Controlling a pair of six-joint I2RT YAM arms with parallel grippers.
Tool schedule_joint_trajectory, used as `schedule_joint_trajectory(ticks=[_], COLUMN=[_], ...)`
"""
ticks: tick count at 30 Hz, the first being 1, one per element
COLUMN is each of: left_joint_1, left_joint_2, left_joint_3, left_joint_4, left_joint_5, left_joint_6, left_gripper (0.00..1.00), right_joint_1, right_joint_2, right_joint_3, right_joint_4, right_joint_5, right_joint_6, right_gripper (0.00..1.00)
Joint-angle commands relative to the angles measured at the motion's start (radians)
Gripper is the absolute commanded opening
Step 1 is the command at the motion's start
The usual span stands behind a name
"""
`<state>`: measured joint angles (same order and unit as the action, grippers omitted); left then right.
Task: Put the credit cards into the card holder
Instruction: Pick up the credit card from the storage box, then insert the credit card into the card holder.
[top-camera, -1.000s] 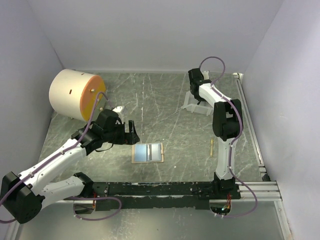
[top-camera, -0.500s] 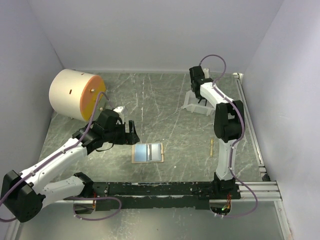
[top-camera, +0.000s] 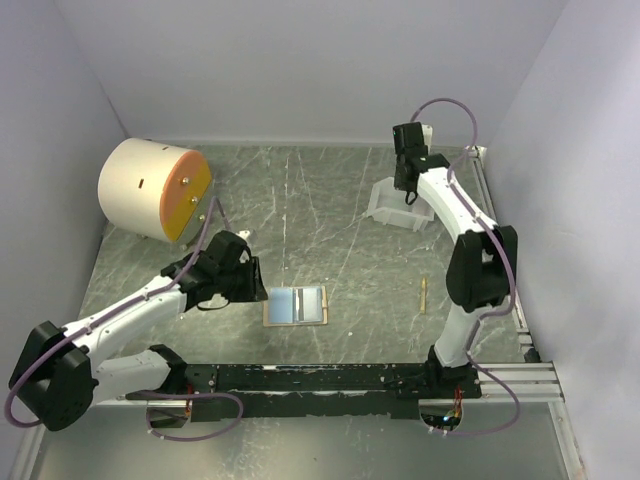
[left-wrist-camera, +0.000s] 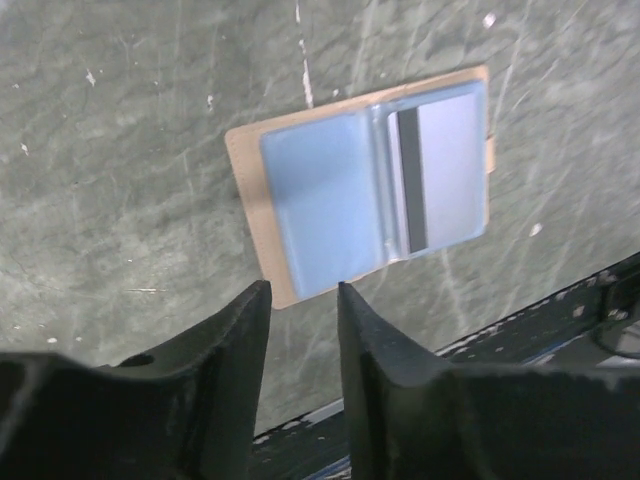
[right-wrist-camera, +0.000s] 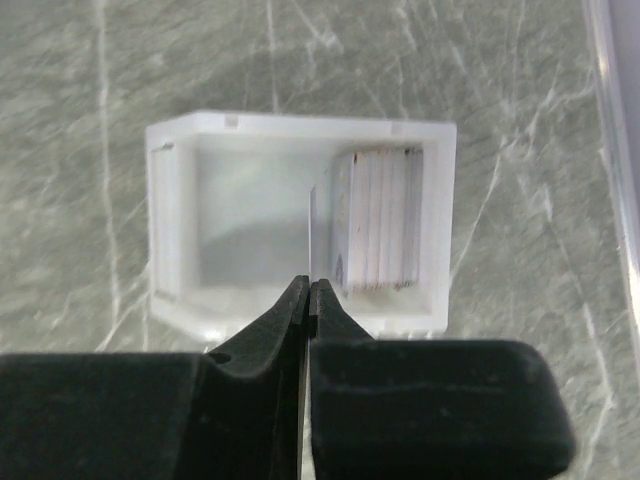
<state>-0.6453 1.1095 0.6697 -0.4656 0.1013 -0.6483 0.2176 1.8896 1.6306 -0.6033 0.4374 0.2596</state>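
The card holder (top-camera: 296, 304) lies open on the table, tan with pale blue pockets (left-wrist-camera: 320, 210). One credit card (left-wrist-camera: 440, 180) with a dark stripe sits in its right pocket. My left gripper (left-wrist-camera: 302, 295) hovers just off the holder's near-left corner, open, with nothing between its fingers (left-wrist-camera: 240, 340). My right gripper (right-wrist-camera: 309, 285) is shut on a thin credit card (right-wrist-camera: 311, 225), seen edge-on, above the white tray (right-wrist-camera: 160, 240). A stack of credit cards (right-wrist-camera: 380, 220) stands at the tray's right end. In the top view the right gripper (top-camera: 406, 188) hangs over the tray (top-camera: 385, 208).
A big cream cylinder with an orange face (top-camera: 155, 188) lies at the back left. A small tan stick (top-camera: 423, 293) lies right of the holder. A metal rail (top-camera: 500, 250) runs along the right edge, and a black base bar (top-camera: 320, 378) along the near edge.
The right arm has risen over the tray, its jaws closing on a card. The left gripper has come down toward the holder, and its jaws have narrowed.
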Motion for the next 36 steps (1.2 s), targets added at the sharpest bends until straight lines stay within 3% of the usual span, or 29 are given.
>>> schedule_joint_trajectory(ticks=[1,5,11,22,31,36], left_joint_1=[-0.002,-0.001,-0.001,0.0,-0.001,-0.001], left_joint_2=[0.006,0.009,0.067,0.153,0.194,0.194], left_joint_3=[-0.025,-0.049,-0.105,-0.135,-0.167,-0.202], left_joint_4=[0.067,0.101,0.179,0.264,0.294,0.335], left_joint_5=[0.037,0.038,0.07,0.077,0.083,0.113], left_joint_6=[-0.019,-0.038,-0.066,-0.091,-0.109,-0.13], left_gripper=[0.33,0.07,0.07,0.07,0.07,0.07], right_joint_1=[0.017,0.033,0.074,0.284,0.458,0.545], right_joint_2=[-0.138,-0.262,-0.444,-0.645,-0.624,-0.557], right_joint_3=[-0.1,-0.228,-0.437,-0.706,-0.844,-0.855], right_joint_4=[0.002,0.053,0.149,0.311,0.498,0.533], right_joint_5=[-0.117,-0.282,-0.477,-0.626,-0.67,-0.613], right_joint_6=[0.094,0.137,0.187,0.334,0.472,0.514], right_gripper=[0.0,0.0,0.0,0.0,0.0,0.0])
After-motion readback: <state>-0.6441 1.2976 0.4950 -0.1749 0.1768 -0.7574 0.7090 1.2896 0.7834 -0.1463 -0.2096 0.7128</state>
